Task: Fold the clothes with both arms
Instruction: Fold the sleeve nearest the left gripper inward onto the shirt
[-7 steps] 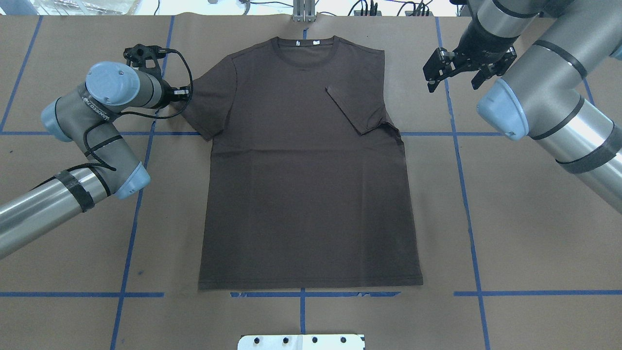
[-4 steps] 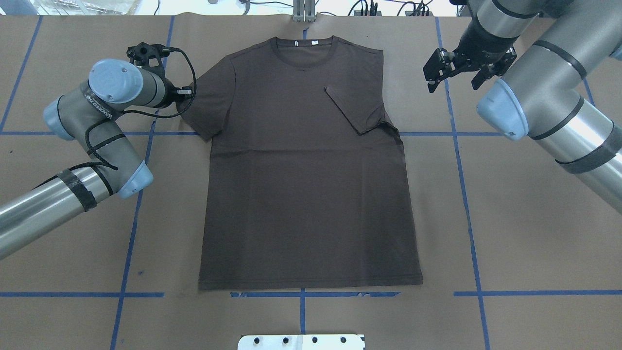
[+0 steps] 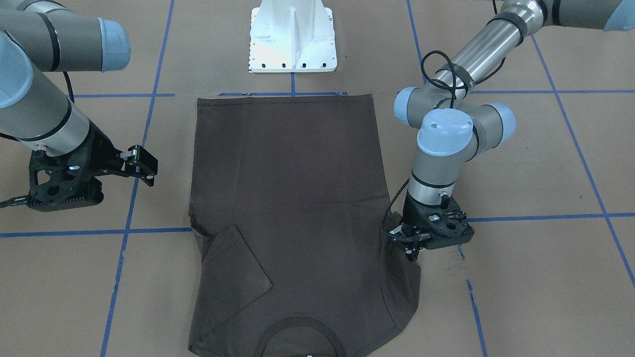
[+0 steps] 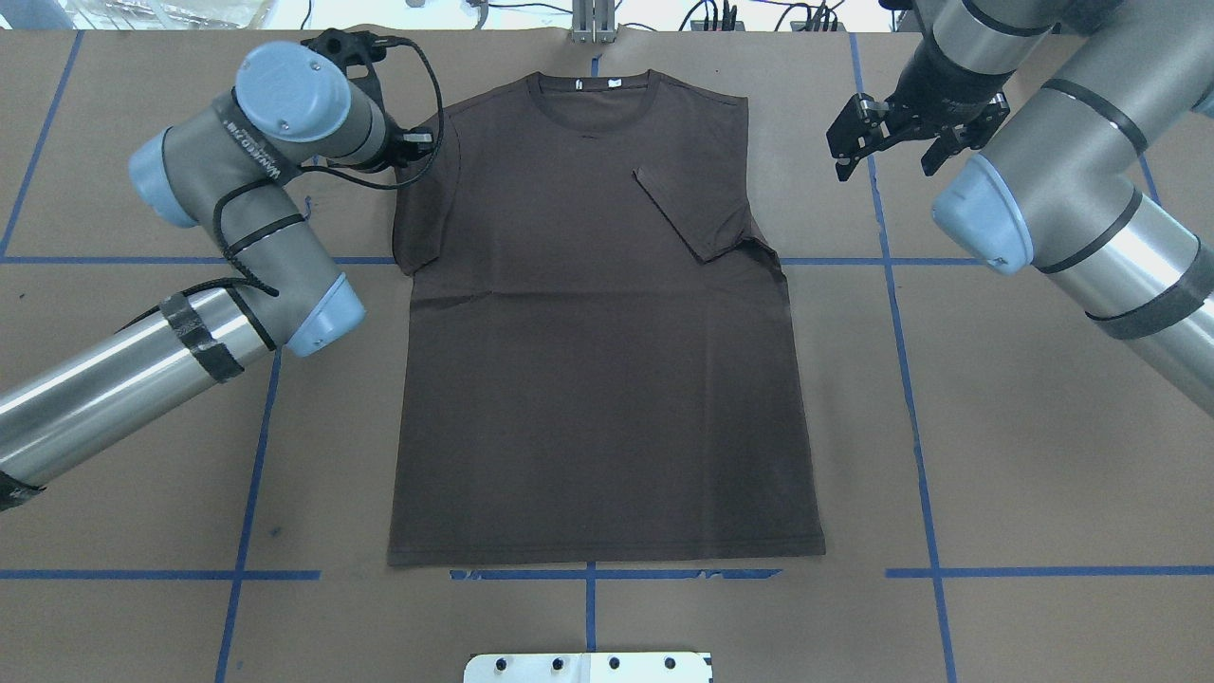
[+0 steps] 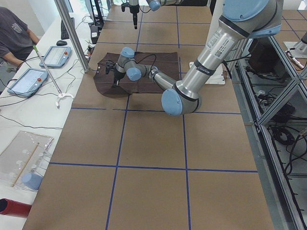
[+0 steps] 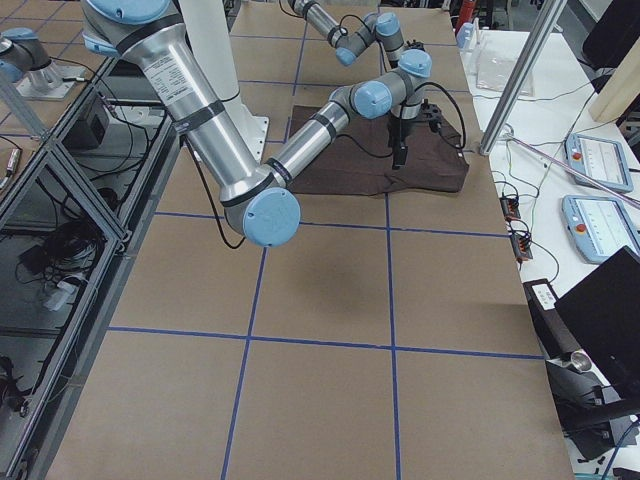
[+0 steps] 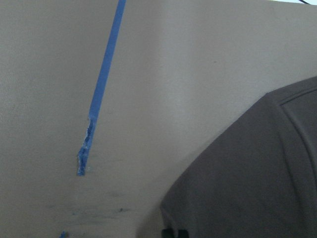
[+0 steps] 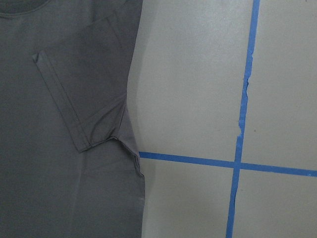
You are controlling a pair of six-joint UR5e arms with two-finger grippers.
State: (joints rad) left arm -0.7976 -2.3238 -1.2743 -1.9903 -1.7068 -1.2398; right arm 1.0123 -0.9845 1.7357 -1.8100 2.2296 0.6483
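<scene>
A dark grey-brown T-shirt (image 4: 597, 379) lies flat on the brown table, collar (image 4: 596, 83) at the far side. One sleeve (image 4: 692, 213) is folded in over the chest, also seen in the right wrist view (image 8: 74, 99). My left gripper (image 3: 411, 250) is raised at the other sleeve (image 3: 404, 277) and is shut on its edge, which is drawn in toward the body. From overhead its fingertips show at the sleeve's edge. My right gripper (image 4: 882, 152) hangs open above bare table beside the folded sleeve, holding nothing.
Blue tape lines (image 4: 906, 379) cross the table. The white pedestal base (image 3: 292, 39) stands at the hem side. A black cable (image 4: 417, 114) loops off the left wrist. A person (image 5: 14, 33), tablets (image 5: 29, 79) and a metal pole (image 5: 72, 33) are beyond the far edge.
The left arm has swung right and toward the collar, dragging its sleeve inward so the shirt's left outline is narrower. The right gripper has barely moved and remains open.
</scene>
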